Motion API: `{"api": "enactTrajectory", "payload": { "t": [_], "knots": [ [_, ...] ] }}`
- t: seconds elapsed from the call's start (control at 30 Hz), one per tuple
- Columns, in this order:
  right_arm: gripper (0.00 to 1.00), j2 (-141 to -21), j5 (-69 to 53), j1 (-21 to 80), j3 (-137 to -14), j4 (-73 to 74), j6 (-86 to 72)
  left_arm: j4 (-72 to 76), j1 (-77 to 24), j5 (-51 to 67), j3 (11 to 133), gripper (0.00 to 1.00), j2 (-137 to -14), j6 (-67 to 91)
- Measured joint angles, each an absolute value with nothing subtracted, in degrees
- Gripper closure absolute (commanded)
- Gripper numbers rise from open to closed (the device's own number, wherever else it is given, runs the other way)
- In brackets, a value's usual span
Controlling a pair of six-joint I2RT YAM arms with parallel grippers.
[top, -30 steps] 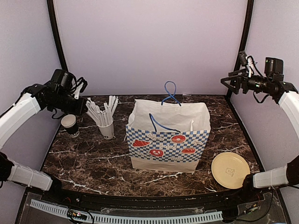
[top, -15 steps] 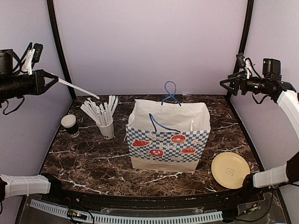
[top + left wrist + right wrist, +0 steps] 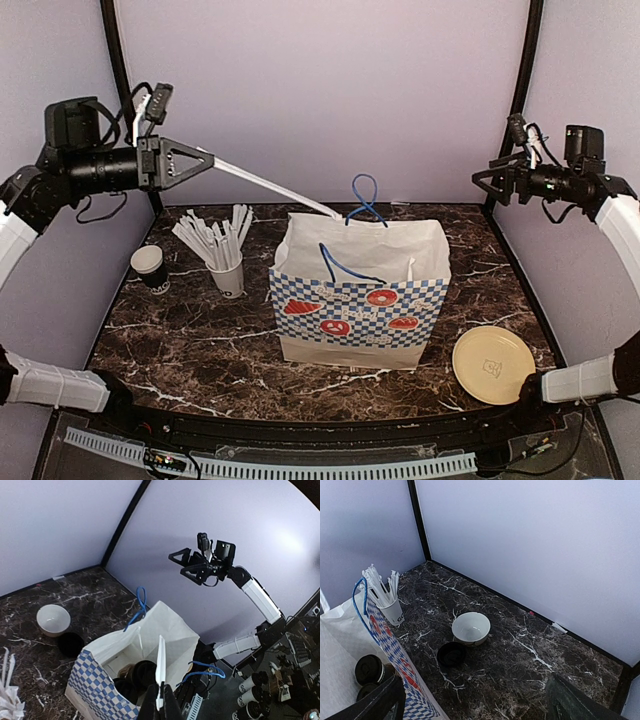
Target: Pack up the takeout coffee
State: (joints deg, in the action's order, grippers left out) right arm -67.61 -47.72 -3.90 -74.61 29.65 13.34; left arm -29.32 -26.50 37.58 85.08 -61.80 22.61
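Note:
Black lidded coffee cups (image 3: 142, 675) stand inside the white paper bag (image 3: 360, 290) with its blue check band; two lids also show in the right wrist view (image 3: 369, 667). One black cup (image 3: 148, 264) without a lid stands at the table's left edge. A loose black lid (image 3: 451, 654) lies beside a white bowl (image 3: 471, 627). My left gripper (image 3: 208, 158) (image 3: 161, 701) is shut on a white stick (image 3: 275, 187) (image 3: 161, 662), held high with the stick's tip over the bag's mouth. My right gripper (image 3: 480, 181) (image 3: 476, 705) is open and empty, high at the right.
A white cup of white sticks (image 3: 228, 270) stands left of the bag. A yellow plate (image 3: 493, 365) lies at the front right. The bag's blue handles (image 3: 366, 200) stick up. The bowl and loose lid are hidden behind the bag in the top view.
My left gripper lifted a white stick out of the stick cup, swung high to the left, then came right so the stick reaches over the bag. The right arm barely moved.

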Motion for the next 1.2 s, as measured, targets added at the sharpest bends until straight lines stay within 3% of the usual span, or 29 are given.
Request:
{"api": "enactTrajectory", "payload": {
  "t": [0.4, 0.47, 0.5, 0.57, 0.73, 1.2],
  "knots": [
    [0.02, -67.66, -47.72, -3.90, -74.67, 30.17, 14.33, -7.88, -46.96, 34.41, 73.71, 1.00, -77.34, 26.85],
    [0.01, -67.68, -47.72, -3.90, -74.67, 30.24, 14.39, -5.19, -48.38, 34.20, 73.60, 0.88, -80.34, 27.33],
    [0.01, -67.68, -47.72, -3.90, -74.67, 30.28, 14.48, -4.16, -48.80, 34.11, 73.60, 0.75, -81.71, 27.49],
    [0.01, -67.68, -47.72, -3.90, -74.67, 30.39, 14.55, -2.92, -49.54, 33.82, 73.87, 0.59, -84.73, 27.42],
    [0.01, -67.66, -47.40, -3.90, -74.67, 30.50, 14.74, -6.81, -50.11, 30.09, 76.25, 0.38, -88.05, 24.77],
    [0.02, -67.07, -27.44, -3.79, -75.29, 26.83, 2.50, -22.24, -47.27, -0.54, 83.26, 0.05, -73.71, 7.75]
  ]
}}
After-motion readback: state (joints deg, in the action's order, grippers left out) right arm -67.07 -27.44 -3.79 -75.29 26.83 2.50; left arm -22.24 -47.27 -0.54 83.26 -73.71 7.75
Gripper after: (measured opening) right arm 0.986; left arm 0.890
